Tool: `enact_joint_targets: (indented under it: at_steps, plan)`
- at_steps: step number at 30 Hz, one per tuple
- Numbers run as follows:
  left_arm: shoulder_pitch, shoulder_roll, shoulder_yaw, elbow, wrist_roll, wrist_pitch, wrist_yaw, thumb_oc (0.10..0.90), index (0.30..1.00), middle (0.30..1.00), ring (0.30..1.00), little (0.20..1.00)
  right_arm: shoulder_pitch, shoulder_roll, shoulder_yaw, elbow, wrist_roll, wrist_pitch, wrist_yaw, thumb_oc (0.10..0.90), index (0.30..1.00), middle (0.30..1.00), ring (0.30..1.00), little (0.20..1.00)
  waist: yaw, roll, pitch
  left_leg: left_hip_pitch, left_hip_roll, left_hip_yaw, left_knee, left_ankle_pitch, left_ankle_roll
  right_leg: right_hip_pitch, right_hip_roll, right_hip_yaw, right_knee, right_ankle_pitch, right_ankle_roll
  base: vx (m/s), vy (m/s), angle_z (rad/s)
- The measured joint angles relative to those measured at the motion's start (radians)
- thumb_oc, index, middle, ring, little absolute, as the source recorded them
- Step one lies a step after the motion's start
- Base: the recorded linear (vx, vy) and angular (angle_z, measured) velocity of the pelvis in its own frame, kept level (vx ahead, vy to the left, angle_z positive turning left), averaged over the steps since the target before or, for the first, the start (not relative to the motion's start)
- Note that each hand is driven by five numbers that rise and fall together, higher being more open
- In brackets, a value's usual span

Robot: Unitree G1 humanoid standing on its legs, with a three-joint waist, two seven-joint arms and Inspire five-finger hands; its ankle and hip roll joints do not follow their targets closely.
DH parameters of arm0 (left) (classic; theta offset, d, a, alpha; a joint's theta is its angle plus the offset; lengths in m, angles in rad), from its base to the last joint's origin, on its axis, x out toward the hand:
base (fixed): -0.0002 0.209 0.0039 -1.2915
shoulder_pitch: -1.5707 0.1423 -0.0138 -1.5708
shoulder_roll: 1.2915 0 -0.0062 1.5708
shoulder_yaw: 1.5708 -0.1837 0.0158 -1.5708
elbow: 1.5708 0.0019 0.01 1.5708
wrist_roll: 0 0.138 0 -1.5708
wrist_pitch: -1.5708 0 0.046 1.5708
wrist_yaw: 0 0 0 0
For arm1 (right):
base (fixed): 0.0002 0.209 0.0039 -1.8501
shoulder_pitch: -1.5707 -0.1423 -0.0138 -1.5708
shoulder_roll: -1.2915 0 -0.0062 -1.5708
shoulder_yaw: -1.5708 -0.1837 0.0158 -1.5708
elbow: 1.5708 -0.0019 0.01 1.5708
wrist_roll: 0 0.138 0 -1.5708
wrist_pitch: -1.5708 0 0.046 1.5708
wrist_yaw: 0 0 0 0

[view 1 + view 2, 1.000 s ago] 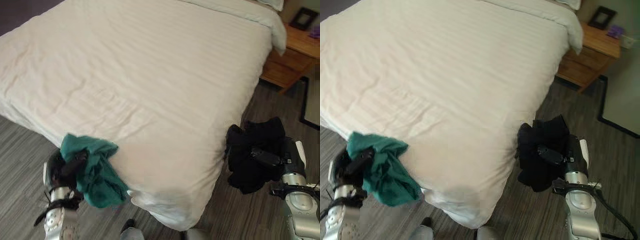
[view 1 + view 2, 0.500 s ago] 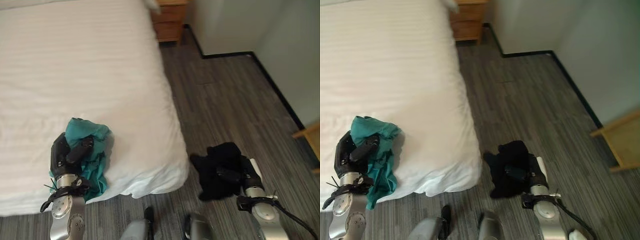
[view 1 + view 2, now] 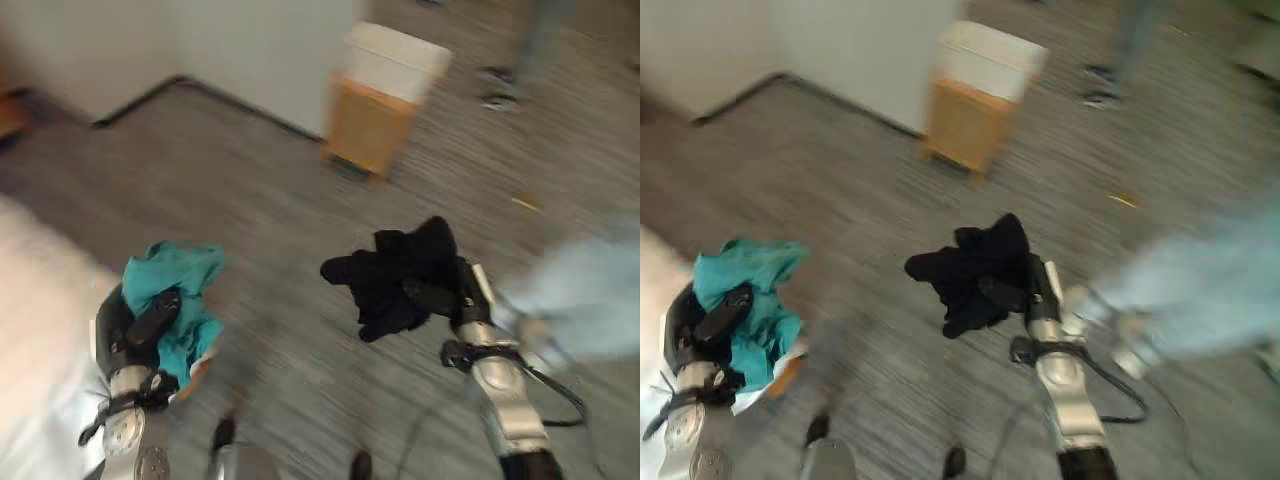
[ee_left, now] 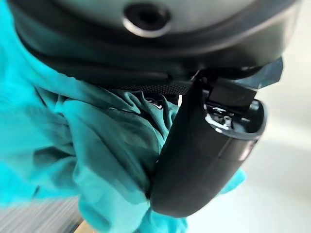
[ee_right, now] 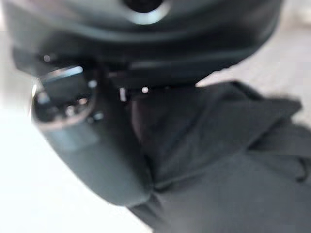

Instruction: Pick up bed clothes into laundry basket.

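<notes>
The grey floor spreads ahead of me, with a wooden basket, white on top, standing by the wall. A person's leg is close on my right. My left robot hand clutches the teal garment; my right robot hand clamps the black garment. I judge firm grips and a square approach matter most.

Crumpled teal cloth garment; bunched black cloth garment beside it; grey streaked wood-look floor; tan wooden box, white-topped.
</notes>
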Motion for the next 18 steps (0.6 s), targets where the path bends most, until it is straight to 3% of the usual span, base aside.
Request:
enact_joint_targets:
  at_steps: [2, 3, 4, 7, 9, 12, 14, 18]
  plan:
    - [-0.006, -0.032, -0.002, -0.011, 0.002, -0.001, -0.013, 0.400, 0.300, 0.300, 0.300, 0.300, 0.029, -0.047, -0.036, -0.017, 0.026, -0.009, 0.001, 0.400, 0.300, 0.300, 0.300, 0.300, -0.042, 0.021, -0.008, -0.005, -0.067, -0.022, -0.028, -0.017, 0.014, -0.011, 0.037, 0.072, -0.025, 0.002, -0.019, 0.07, -0.195, -1.96]
    - [-0.014, -0.054, -0.001, -0.024, 0.003, -0.007, -0.014, 0.400, 0.300, 0.300, 0.300, 0.300, 0.050, -0.069, -0.091, -0.031, 0.033, -0.010, -0.002, 0.400, 0.300, 0.300, 0.300, 0.300, -0.052, 0.042, -0.013, -0.001, -0.174, -0.125, 0.009, 0.003, 0.108, -0.030, 0.081, 0.180, -0.025, 0.014, -0.017, 0.09, -0.068, -2.42]
    - [-0.012, -0.051, 0.023, -0.017, 0.000, -0.013, -0.010, 0.400, 0.300, 0.300, 0.300, 0.300, 0.058, -0.053, -0.108, -0.042, 0.039, -0.013, -0.004, 0.400, 0.300, 0.300, 0.300, 0.300, -0.045, 0.028, -0.027, 0.000, -0.210, -0.151, 0.006, 0.014, 0.127, -0.037, 0.099, 0.255, -0.028, 0.035, 0.011, 0.02, 0.037, -2.56]
    - [-0.092, -0.013, -0.031, -0.016, 0.000, -0.005, -0.012, 0.400, 0.300, 0.300, 0.300, 0.300, 0.175, -0.055, -0.222, -0.073, 0.054, -0.039, -0.038, 0.400, 0.300, 0.300, 0.300, 0.300, -0.164, 0.022, -0.031, 0.064, -0.210, -0.060, -0.063, 0.044, 0.113, -0.033, 0.088, 0.298, -0.069, 0.072, 0.036, -0.02, 0.056, -1.18]
    - [-0.135, 0.003, -0.062, -0.012, 0.009, -0.005, -0.022, 0.400, 0.300, 0.300, 0.300, 0.300, 0.241, -0.034, -0.236, -0.074, 0.053, -0.047, -0.052, 0.400, 0.300, 0.300, 0.300, 0.300, -0.203, 0.043, -0.032, 0.079, -0.204, -0.027, -0.090, 0.047, 0.116, -0.034, 0.087, 0.306, -0.082, 0.079, 0.035, 0.02, 0.043, -0.70]
    - [-0.179, -0.024, -0.091, -0.009, 0.010, -0.005, -0.026, 0.400, 0.300, 0.300, 0.300, 0.300, 0.288, 0.001, -0.216, -0.073, 0.051, -0.042, -0.068, 0.400, 0.300, 0.300, 0.300, 0.300, -0.249, 0.086, -0.033, 0.098, -0.195, -0.030, -0.117, 0.049, 0.114, -0.019, 0.088, 0.299, -0.106, 0.084, 0.030, 0.03, 0.027, -0.06]
    - [-0.161, -0.040, -0.111, -0.009, 0.017, -0.005, -0.026, 0.400, 0.300, 0.300, 0.300, 0.300, 0.293, 0.010, -0.155, -0.073, 0.051, -0.037, -0.064, 0.400, 0.300, 0.300, 0.300, 0.300, -0.250, 0.130, -0.042, 0.131, -0.173, -0.023, -0.153, 0.051, 0.110, 0.003, 0.100, 0.301, -0.133, 0.091, 0.021, 0.02, 0.010, -0.10]
    - [-0.144, -0.069, -0.119, -0.008, 0.017, -0.004, -0.026, 0.400, 0.300, 0.300, 0.300, 0.300, 0.269, 0.009, -0.091, -0.073, 0.050, -0.037, -0.043, 0.400, 0.300, 0.300, 0.300, 0.300, -0.233, 0.175, -0.052, 0.173, -0.138, -0.043, -0.203, 0.066, 0.087, 0.040, 0.119, 0.276, -0.168, 0.103, 0.004, 0.02, 0.007, 0.18]
